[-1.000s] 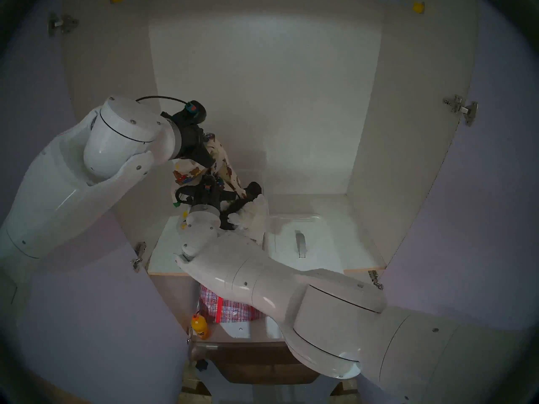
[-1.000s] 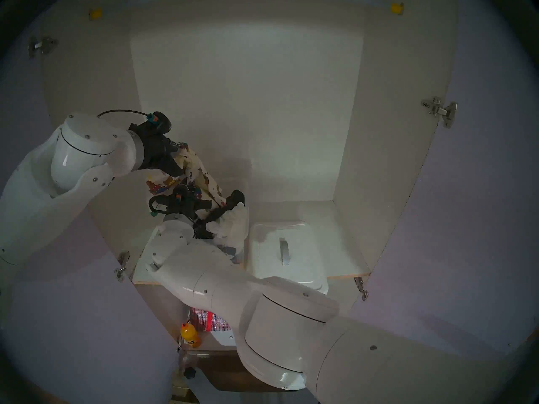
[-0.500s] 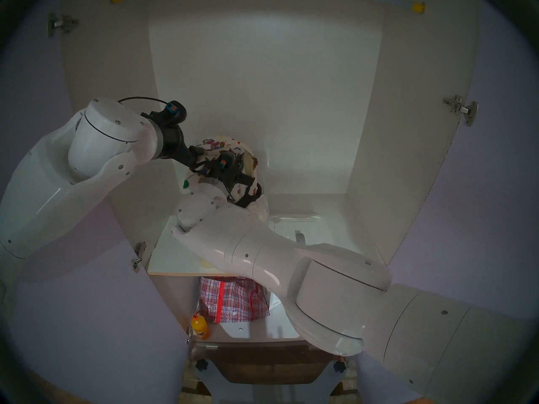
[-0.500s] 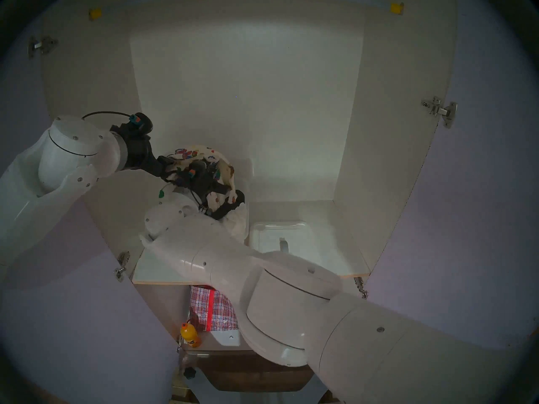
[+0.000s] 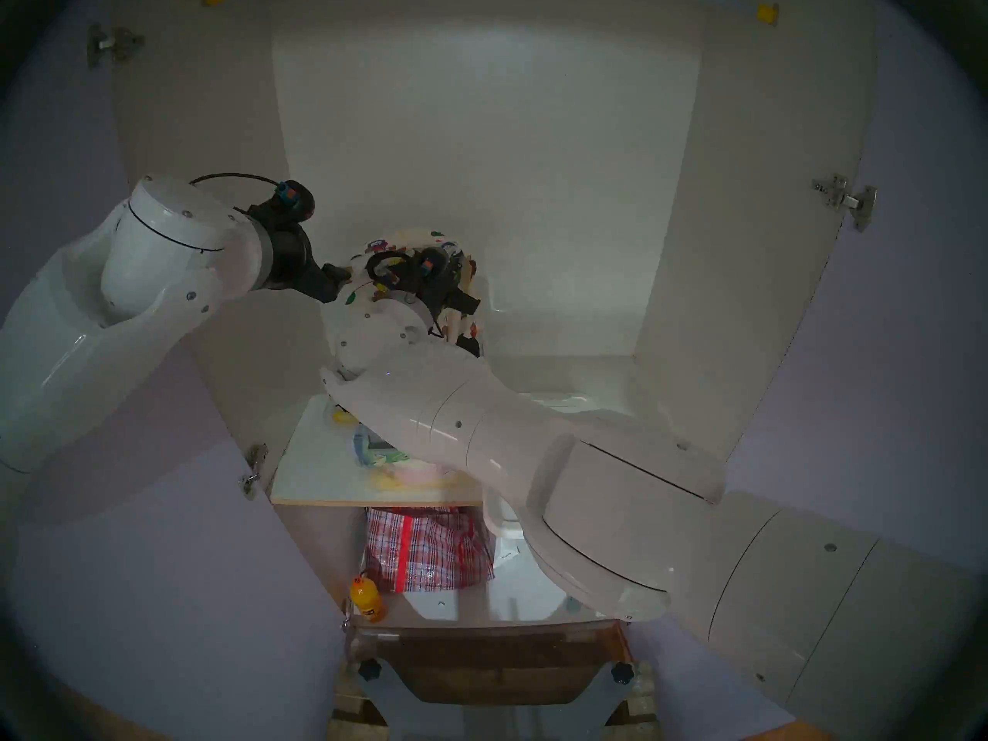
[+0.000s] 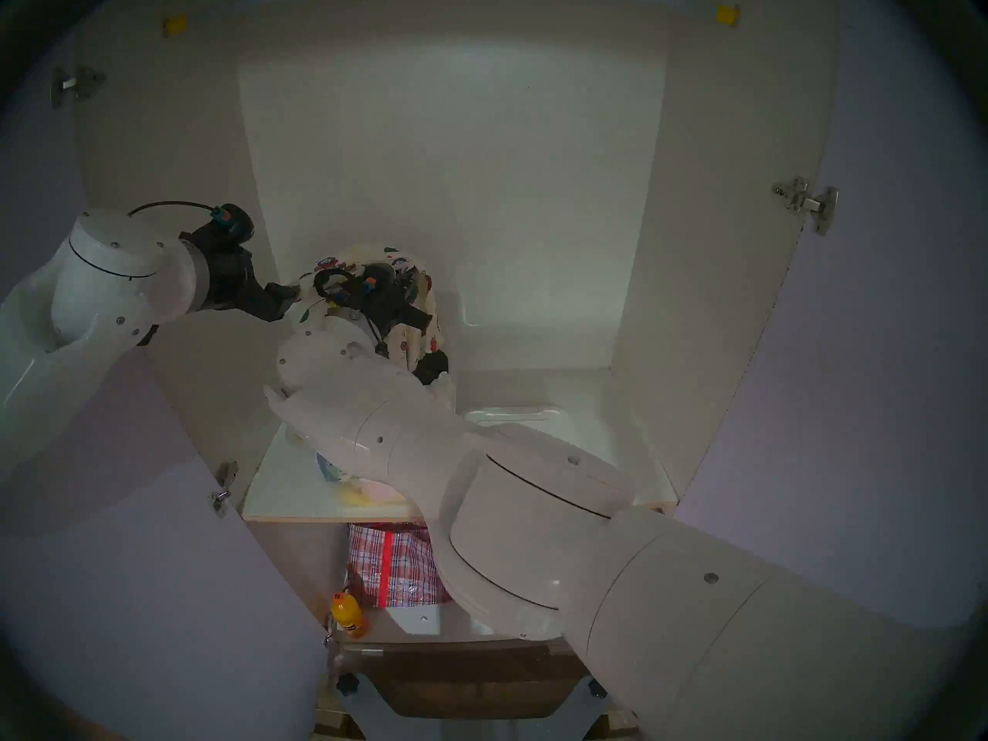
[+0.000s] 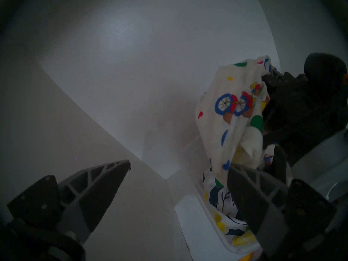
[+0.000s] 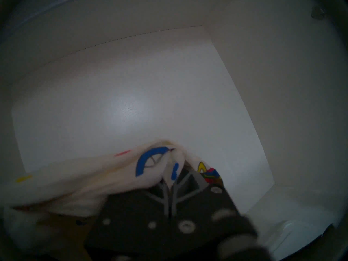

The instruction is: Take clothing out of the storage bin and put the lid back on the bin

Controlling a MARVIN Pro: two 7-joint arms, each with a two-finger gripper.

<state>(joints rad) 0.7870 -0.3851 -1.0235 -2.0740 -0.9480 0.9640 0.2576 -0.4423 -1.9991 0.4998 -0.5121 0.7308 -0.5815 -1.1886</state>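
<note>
— Head view?
— My right gripper [image 5: 470,301] holds the cream-white cartoon-print garment [image 5: 411,242] high above the shelf; the white plastic lid [image 5: 561,400] lies rightward.

— Wrists?
— My left gripper [image 7: 178,172] gapes empty beside it. Right fingers [image 8: 180,181] pinch cloth.

Left arm: enters from the left edge of the head view, forearm angled up and inward, wrist bent toward the centre.
Left gripper [image 7: 178,168]: jaws spread wide, nothing between them; the two fingers [image 7: 105,181] stand well apart in the left wrist view.
Right arm: reaches from the lower right diagonally up to the centre, wrist raised.
Right gripper [image 8: 170,181]: jaws pressed together, pinching the cartoon-print garment [image 8: 90,172], which drapes over the fingers.
</note>
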